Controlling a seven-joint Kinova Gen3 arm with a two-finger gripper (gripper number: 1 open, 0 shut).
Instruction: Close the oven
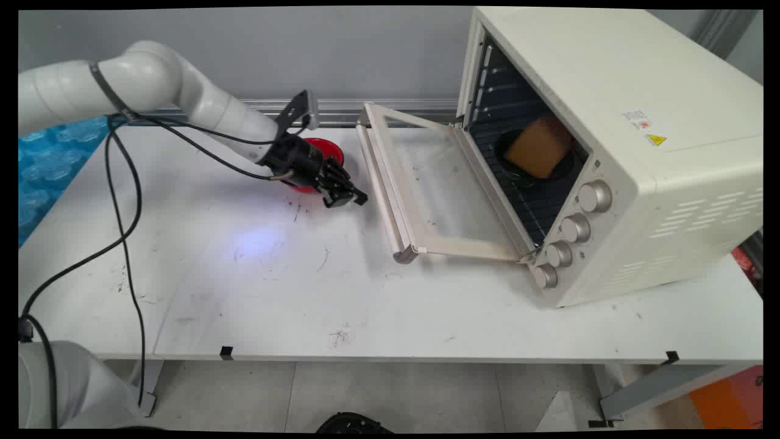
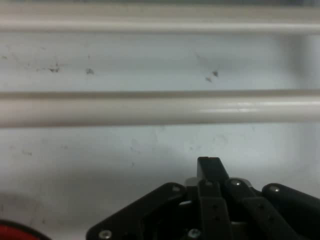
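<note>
My black gripper (image 1: 348, 197) hangs low over the white table, shut with nothing held, its fingertips a short way left of the oven door's handle bar (image 1: 381, 190). In the hand view the closed fingertips (image 2: 210, 167) point at that cream handle bar (image 2: 160, 109), which runs across the picture. The cream toaster oven (image 1: 615, 146) stands at the right with its glass door (image 1: 445, 189) folded down flat. Inside, on the rack, a tan block like a loaf or sponge (image 1: 539, 146) sits on a dark dish. A red bowl (image 1: 323, 149) lies just behind the gripper.
A blue bubble-patterned sheet (image 1: 49, 164) lies beyond the table's left edge. Black cables (image 1: 125, 231) hang from the arm down to the table's left front. The oven's knobs (image 1: 576, 228) face the front left.
</note>
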